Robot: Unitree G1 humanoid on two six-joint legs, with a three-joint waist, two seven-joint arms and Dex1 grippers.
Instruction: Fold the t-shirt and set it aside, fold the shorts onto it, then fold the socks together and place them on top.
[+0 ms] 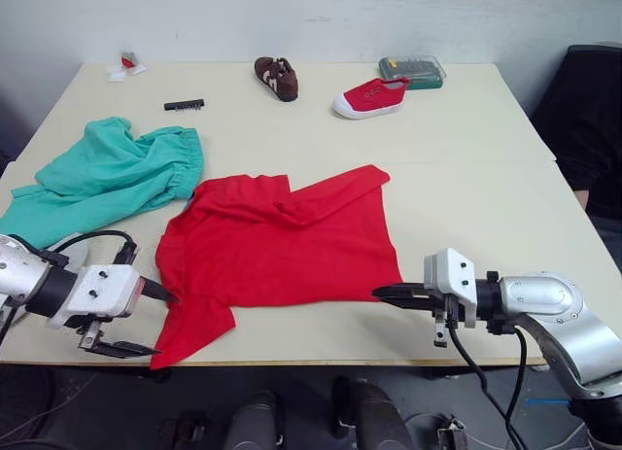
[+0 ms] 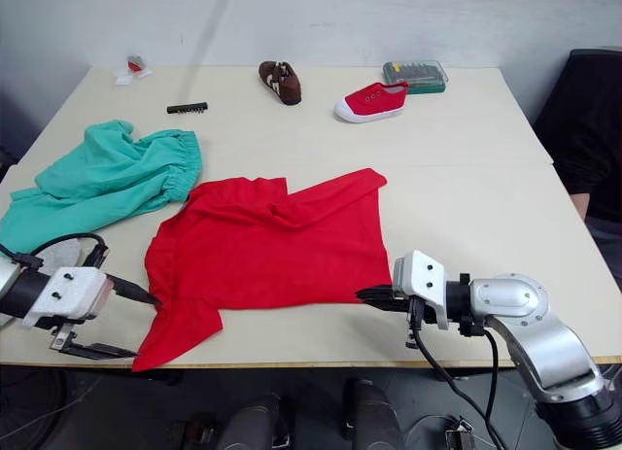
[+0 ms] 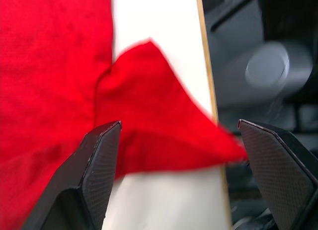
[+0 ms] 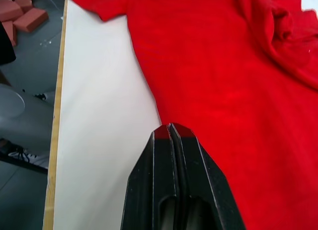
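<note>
Shorts [image 1: 107, 181] lay bunched at the table's [image 1: 486, 149] left side, touching the t-shirt's upper left corner. Left gripper [image 1: 154, 322] sat at the near edge, fingers spread wide around the t-shirt's near-left sleeve. T-shirt [image 1: 282, 241] lay rumpled mid-table. Right gripper [image 1: 381, 293] had fingers pressed together at the t-shirt's near-right hem, possibly pinching it.

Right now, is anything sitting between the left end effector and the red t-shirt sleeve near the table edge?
Nothing visible is in the way. The left end effector is open, its fingers either side of the t-shirt sleeve at the near table edge. The shorts lie further back, off to the side.
</note>
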